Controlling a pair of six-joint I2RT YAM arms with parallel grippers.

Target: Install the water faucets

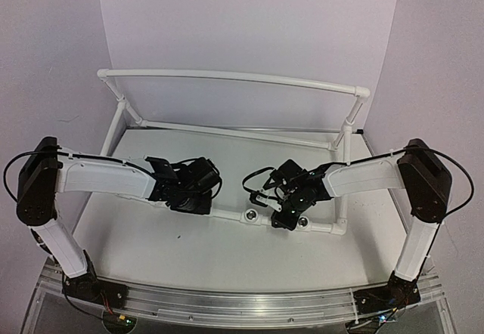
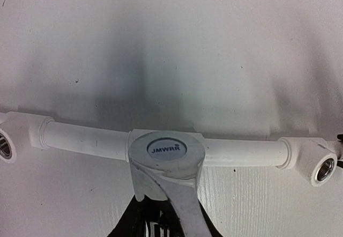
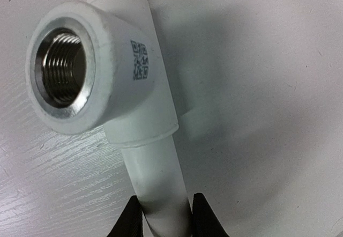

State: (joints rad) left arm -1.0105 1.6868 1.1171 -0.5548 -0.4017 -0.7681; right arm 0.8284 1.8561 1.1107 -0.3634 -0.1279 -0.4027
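Your left gripper (image 2: 163,226) clasps the small white plastic tap (image 2: 167,150), whose round JMWRR-marked cap sits against the middle fitting on the near rail of the white plastic pipe frame (image 2: 86,140). Your right gripper (image 3: 166,218) is clamped around that rail, just beside a threaded silvery socket (image 3: 61,71).

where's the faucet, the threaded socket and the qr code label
faucet (image 2: 167,148): left wrist view, on its round cap
threaded socket (image 3: 56,73): right wrist view, on its metal threads
qr code label (image 3: 140,60): right wrist view, middle of the print
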